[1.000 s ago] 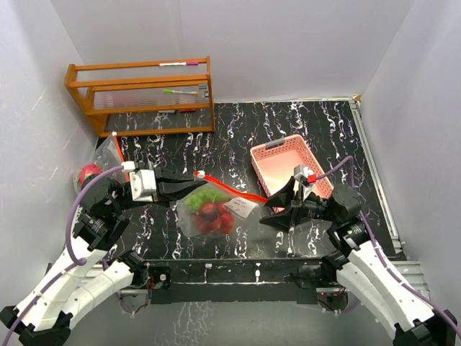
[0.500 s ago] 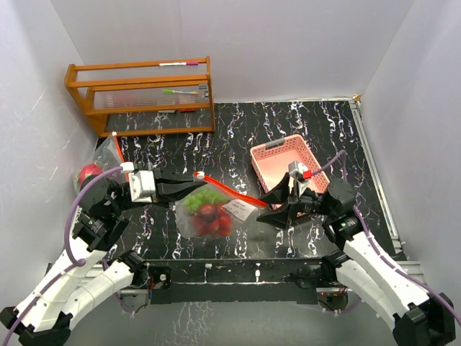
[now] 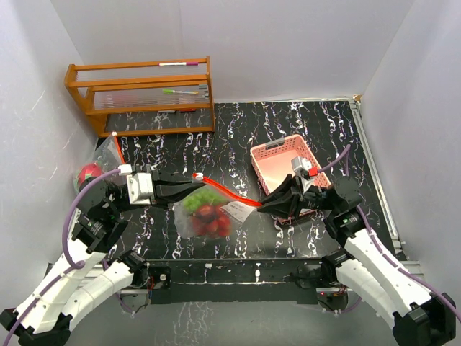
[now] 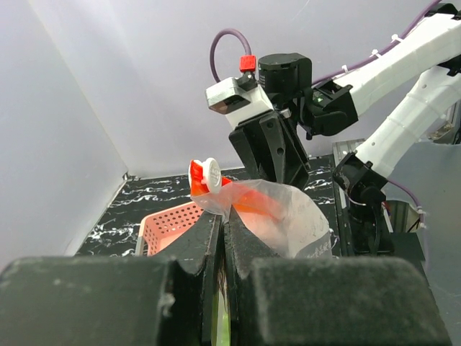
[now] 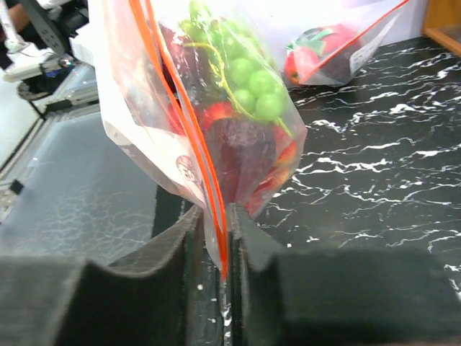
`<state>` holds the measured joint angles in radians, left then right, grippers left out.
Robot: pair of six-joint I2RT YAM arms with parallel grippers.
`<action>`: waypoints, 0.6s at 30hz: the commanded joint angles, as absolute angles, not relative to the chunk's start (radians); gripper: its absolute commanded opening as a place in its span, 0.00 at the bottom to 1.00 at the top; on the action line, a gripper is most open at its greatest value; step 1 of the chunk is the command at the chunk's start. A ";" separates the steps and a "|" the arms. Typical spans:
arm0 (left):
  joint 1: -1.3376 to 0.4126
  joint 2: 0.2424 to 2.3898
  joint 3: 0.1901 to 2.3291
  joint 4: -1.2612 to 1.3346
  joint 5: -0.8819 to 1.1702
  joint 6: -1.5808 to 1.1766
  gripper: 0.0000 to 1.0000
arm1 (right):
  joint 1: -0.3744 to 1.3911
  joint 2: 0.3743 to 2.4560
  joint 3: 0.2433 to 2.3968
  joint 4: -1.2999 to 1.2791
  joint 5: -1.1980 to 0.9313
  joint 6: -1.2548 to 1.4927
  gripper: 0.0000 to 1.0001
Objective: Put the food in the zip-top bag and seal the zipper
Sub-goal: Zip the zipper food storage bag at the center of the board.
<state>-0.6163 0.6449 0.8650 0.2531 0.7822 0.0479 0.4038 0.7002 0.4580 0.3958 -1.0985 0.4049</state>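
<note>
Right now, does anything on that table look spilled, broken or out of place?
Nothing is spilled or broken: the fruit sits inside the zip-top bag that the left gripper and right gripper pinch by its orange zipper. Only a second bag holding red fruit, pushed against the left wall, looks stray.

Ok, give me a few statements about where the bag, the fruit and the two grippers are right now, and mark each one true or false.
1. The green grapes are inside the zip-top bag. True.
2. The pink basket holds apples. False: nothing shows in it.
3. The left gripper and the right gripper are both shut on the bag's orange zipper edge. True.
4. The bag rests on the wooden rack. False: the grippers hold it out over the black table, well apart from the rack.
</note>
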 commanded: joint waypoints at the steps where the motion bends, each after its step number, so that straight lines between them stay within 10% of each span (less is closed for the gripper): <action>1: -0.612 0.628 0.865 0.334 0.778 0.047 0.00 | 0.404 0.707 0.547 0.370 -1.147 0.400 0.13; 11: -0.612 0.604 0.870 0.295 0.747 0.086 0.00 | 0.405 0.692 0.636 0.032 -1.049 0.295 0.08; 18: -0.612 0.581 0.887 0.136 0.684 0.179 0.00 | 0.405 0.663 0.811 -0.354 -0.385 0.207 0.08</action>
<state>-0.6163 0.6151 0.8547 0.1772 0.7441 0.1051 0.4065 0.6876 0.6865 -0.1272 -0.8337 0.2695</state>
